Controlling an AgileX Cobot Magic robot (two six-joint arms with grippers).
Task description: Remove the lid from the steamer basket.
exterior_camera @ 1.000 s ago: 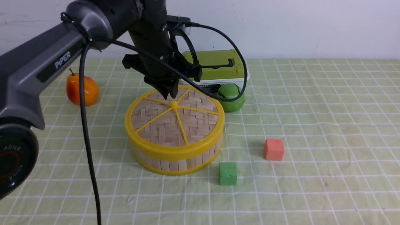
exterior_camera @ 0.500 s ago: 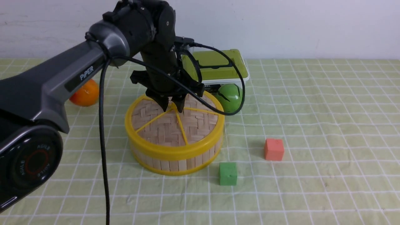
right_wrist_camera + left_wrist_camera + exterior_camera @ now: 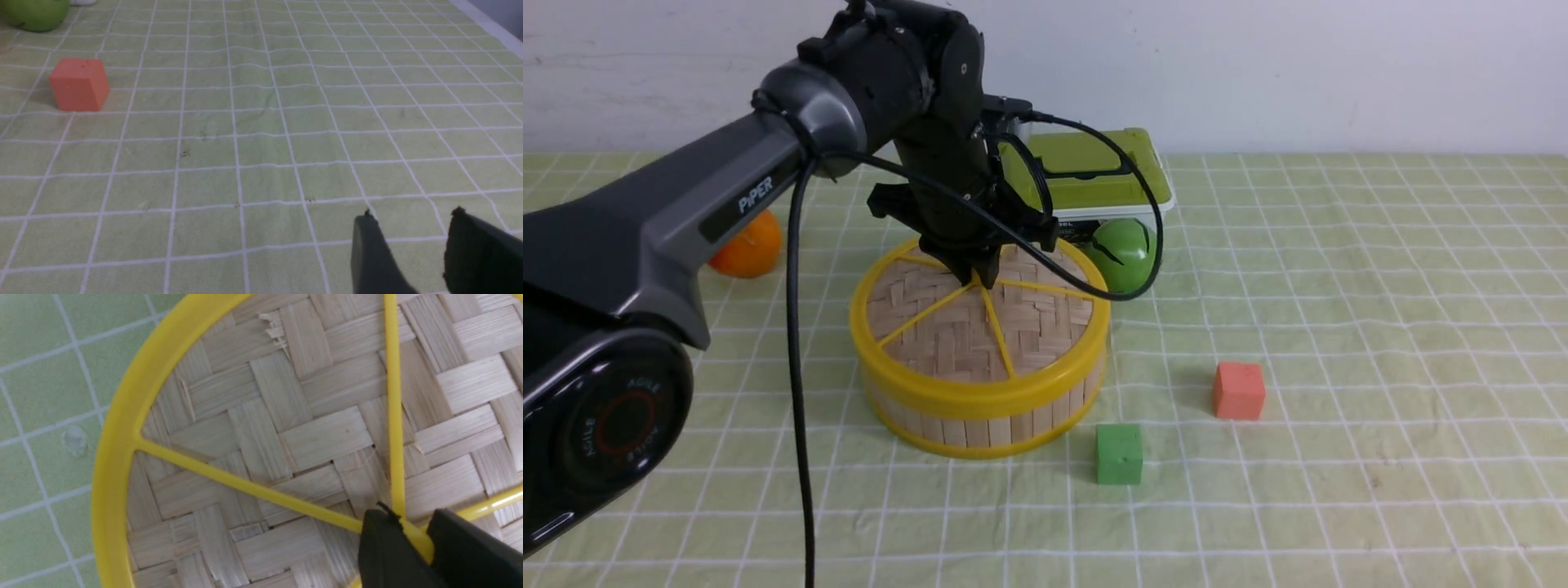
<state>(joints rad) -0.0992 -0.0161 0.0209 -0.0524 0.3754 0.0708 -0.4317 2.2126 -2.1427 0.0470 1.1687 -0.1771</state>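
The round lid of woven tan bamboo with yellow plastic rim and spokes (image 3: 947,327) sits flat on the round steamer basket with pale wooden slat walls and a yellow bottom rim (image 3: 988,430), covering it. The basket stands on the table's green cloth with a white grid (image 3: 1380,327), left of the middle and nearer the far edge than the near one.

At the lid's centre, the robot's black left gripper (image 3: 983,282) points down with its fingers drawn in on the small yellow centre knob (image 3: 419,541), one finger on either side, only the knob's width between them.

Just beyond the basket, toward the far edge, are a round green object with dark stripes (image 3: 1121,260) and, behind it, a white box with an olive-green lid and black handle (image 3: 1086,175). Toward the left far corner, an orange round object (image 3: 752,245) is partly hidden by the left arm.

Near the basket's right side, on its near side, stands a green cube (image 3: 1119,454); a coral-red cube (image 3: 1239,391) lies farther right, apart from the basket. The right gripper (image 3: 412,241) hangs over the cloth with its fingers apart and nothing between them.
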